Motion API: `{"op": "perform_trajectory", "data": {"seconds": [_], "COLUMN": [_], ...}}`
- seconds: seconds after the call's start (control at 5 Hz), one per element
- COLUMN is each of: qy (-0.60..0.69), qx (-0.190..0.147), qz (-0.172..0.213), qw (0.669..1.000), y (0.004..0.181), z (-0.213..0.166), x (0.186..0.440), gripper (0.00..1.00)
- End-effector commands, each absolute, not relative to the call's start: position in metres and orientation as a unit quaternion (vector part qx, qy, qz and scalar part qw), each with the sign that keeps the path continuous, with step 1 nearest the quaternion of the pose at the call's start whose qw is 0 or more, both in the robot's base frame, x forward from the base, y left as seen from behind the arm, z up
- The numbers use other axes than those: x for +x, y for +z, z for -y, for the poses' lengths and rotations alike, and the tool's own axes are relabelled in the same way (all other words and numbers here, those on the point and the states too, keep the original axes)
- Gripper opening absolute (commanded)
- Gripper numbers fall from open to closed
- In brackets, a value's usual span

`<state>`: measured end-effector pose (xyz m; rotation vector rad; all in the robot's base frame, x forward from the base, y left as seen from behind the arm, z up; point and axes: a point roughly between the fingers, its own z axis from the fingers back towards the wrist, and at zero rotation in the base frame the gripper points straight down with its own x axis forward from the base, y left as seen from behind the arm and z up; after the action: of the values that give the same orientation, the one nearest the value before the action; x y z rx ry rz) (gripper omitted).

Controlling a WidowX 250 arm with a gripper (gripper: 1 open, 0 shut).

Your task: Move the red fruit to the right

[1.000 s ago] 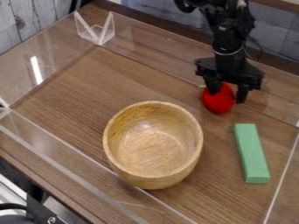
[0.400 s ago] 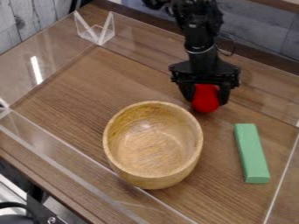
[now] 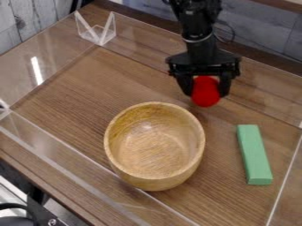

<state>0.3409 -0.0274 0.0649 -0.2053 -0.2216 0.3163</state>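
The red fruit (image 3: 207,91) is a small bright red rounded toy at the right rear of the wooden table. My gripper (image 3: 207,86) hangs over it from the black arm, pointing steeply down. Its jaws are closed on the fruit, one black finger (image 3: 183,81) on each side of it. The fruit fills the gap between them. The gripper body hides the fruit's top.
A large wooden bowl (image 3: 154,146) stands in front of the fruit, towards the left. A flat green block (image 3: 252,154) lies at the front right. Clear plastic walls (image 3: 48,66) ring the table.
The gripper has shifted left and risen in the picture, jaws closed on the fruit. The red fruit now shows a little further left and higher than a second ago.
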Motion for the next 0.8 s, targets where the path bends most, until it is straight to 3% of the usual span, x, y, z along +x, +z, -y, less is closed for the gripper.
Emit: {"op": "perform_trajectory", "data": {"seconds": [0.0, 0.2, 0.4, 0.6], "qy": [0.152, 0.141, 0.133, 0.126], "qx": [-0.112, -0.112, -0.110, -0.107], "qz": [0.147, 0.142, 0.136, 0.130], "qw": [0.971, 0.973, 0.976, 0.978], "y": [0.102, 0.107, 0.105, 0.102], "z": [0.024, 0.026, 0.033, 0.040], "x": [0.353, 0.356, 0.355, 0.354], "gripper": [1.00, 1.00, 0.00, 0.00]}}
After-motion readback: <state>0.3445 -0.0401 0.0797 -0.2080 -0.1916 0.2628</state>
